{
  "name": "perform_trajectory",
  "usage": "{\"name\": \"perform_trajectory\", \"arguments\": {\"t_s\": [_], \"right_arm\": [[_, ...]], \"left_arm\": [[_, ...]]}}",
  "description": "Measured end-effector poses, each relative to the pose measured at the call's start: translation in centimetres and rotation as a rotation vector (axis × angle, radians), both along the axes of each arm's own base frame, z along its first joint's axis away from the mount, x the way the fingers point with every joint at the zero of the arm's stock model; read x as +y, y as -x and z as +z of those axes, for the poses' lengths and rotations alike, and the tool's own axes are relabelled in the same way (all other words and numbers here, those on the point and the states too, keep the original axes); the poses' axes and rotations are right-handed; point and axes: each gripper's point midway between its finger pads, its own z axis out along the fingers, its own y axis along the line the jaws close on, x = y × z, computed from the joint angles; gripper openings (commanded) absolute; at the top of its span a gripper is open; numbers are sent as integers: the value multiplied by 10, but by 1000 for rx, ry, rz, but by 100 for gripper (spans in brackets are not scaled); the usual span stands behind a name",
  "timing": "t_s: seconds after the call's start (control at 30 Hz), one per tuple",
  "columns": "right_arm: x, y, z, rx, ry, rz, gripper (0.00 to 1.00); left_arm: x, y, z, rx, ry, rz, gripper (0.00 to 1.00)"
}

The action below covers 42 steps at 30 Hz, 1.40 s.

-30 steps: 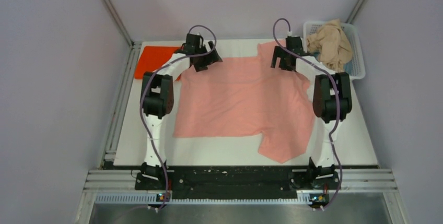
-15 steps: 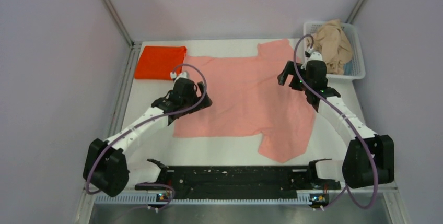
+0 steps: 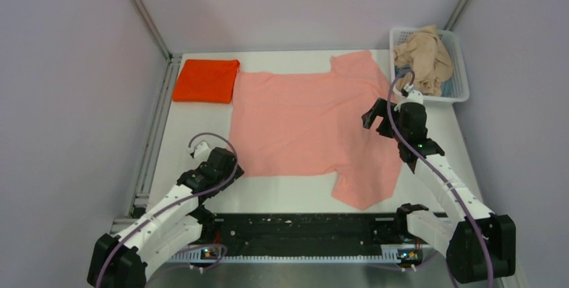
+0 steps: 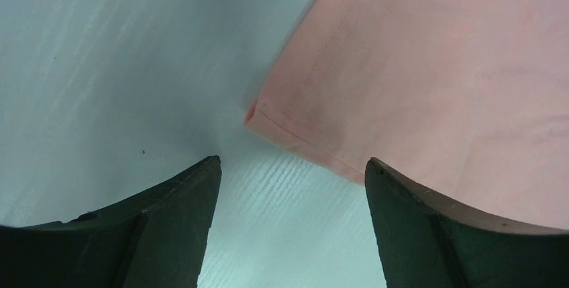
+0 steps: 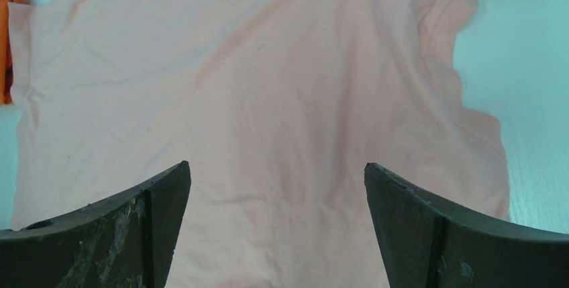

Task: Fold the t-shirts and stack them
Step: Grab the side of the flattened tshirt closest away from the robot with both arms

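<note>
Apparently starting to fold the pink shirt (image 3: 302, 127), lying flat on the table (image 3: 188, 133): hovering the left gripper (image 4: 292, 167), open and empty, at its near-left corner, the right gripper (image 5: 276, 167) likewise above the cloth; next probably needing corner pinches.

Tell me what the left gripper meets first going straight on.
Probably the near corner of the pink shirt, ahead of the left gripper; it might touch the table first, depth unclear.

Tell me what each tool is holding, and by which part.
Nothing is held: the left tool, by a corner of the salmon-pink t-shirt, and the right tool, above it, are open.
</note>
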Motion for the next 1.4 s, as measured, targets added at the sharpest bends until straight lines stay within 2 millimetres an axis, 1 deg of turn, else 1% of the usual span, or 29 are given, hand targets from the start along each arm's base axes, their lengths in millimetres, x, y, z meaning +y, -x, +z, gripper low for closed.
{"name": "perform_trajectory", "arguments": {"t_s": [0.03, 0.17, 0.3, 0.33, 0.37, 0.4, 0.43, 0.53, 0.67, 0.8, 0.83, 0.87, 0.97, 1.03, 1.07, 1.13, 1.17, 1.2, 1.27, 1.3, 1.33, 1.4], "right_arm": [[-1, 0, 0, -1, 1, -5, 98], [-3, 1, -3, 9, 3, -23, 97], [-5, 1, -4, 14, 2, -38, 96], [-6, 1, -5, 17, 4, -43, 96], [-8, 2, -6, 23, 7, -50, 96], [-9, 3, -7, 31, 10, -59, 96], [-11, 4, -9, 37, 16, -69, 95], [-16, 7, -13, 57, 30, -92, 93], [-21, 12, -21, 96, 44, -114, 91], [-16, 18, -28, 159, 82, -107, 90], [-10, 20, -29, 174, 111, -98, 90], [-1, 24, -28, 187, 138, -74, 89], [36, 39, -25, 213, 194, 24, 86], [53, 55, -26, 241, 224, 77, 84], [58, 62, -27, 257, 236, 93, 84], [66, 84, -34, 313, 269, 136, 83], [70, 100, -39, 355, 295, 166, 82], [72, 111, -42, 384, 312, 190, 81], [76, 143, -51, 462, 365, 257, 80], [76, 154, -54, 489, 384, 281, 80], [78, 171, -57, 525, 408, 316, 79], [78, 195, -63, 579, 442, 365, 77]], "left_arm": [[2, -1, -2, -7, 1, 19, 81], [3, -12, -4, -52, 4, 65, 69], [3, -30, -6, -73, -10, 103, 49], [3, -33, -8, -68, -17, 111, 39], [2, -37, -8, -66, -22, 117, 23], [1, -41, -10, -57, -23, 122, 4], [0, -45, -10, -55, -29, 128, 0], [-4, -55, -10, -51, -31, 135, 0], [-3, -56, -11, -46, -42, 137, 0], [5, -57, -7, -54, -67, 145, 0], [8, -58, -6, -59, -69, 150, 0], [11, -59, -4, -65, -70, 157, 0], [20, -63, 0, -77, -76, 180, 0], [23, -65, 1, -80, -78, 184, 0], [23, -65, 1, -79, -78, 182, 0], [22, -66, 1, -78, -74, 175, 0], [21, -66, 1, -79, -70, 172, 0], [20, -67, 1, -81, -65, 170, 0], [19, -68, 2, -85, -57, 166, 0], [19, -68, 2, -87, -56, 165, 0], [18, -69, 2, -87, -55, 164, 0], [18, -69, 2, -87, -54, 163, 0]]}}
